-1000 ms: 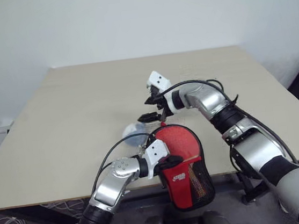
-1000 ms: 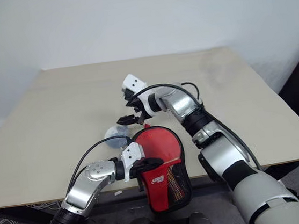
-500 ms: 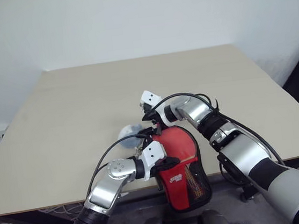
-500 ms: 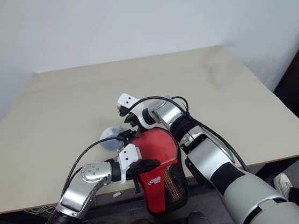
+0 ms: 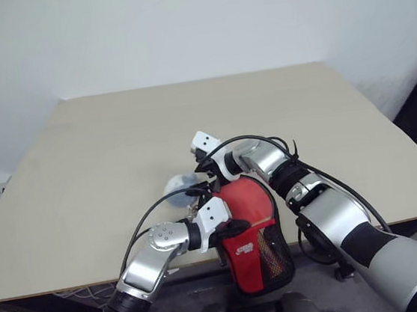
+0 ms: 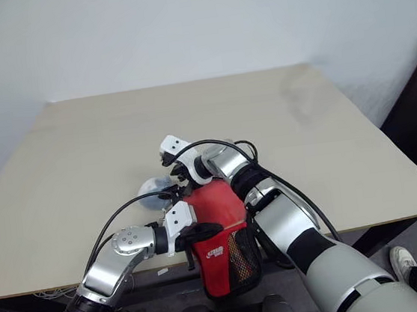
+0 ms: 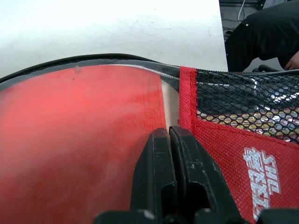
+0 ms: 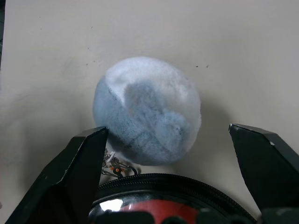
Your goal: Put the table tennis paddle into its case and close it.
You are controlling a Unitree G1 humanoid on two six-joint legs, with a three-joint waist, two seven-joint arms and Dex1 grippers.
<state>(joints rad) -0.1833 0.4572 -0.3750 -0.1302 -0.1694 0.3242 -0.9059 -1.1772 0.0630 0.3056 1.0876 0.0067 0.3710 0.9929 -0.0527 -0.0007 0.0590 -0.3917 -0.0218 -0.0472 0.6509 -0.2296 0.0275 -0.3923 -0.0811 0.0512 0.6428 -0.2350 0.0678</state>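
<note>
Nearest me, at the lower centre of the head frame, my left end effector (image 5: pixel 230 227) is clamped shut on the case (image 5: pixel 258 250), which hangs over the near edge of the surface (image 5: pixel 103 153). The left wrist view adds detail the head view lacks: the fingers (image 7: pixel 159 168) pinch the red fabric edge beside the black mesh pocket (image 7: pixel 247 107), with the table tennis paddle (image 7: pixel 70 135) lying inside the case, its red face exposed. Further up, at frame centre, my right end effector (image 5: pixel 206 179) stands wide open, holding nothing. Its wrist view shows a fuzzy grey-white ball (image 8: pixel 147 109) between the fingers, just beyond the case's zipped rim (image 8: pixel 173 182).
</note>
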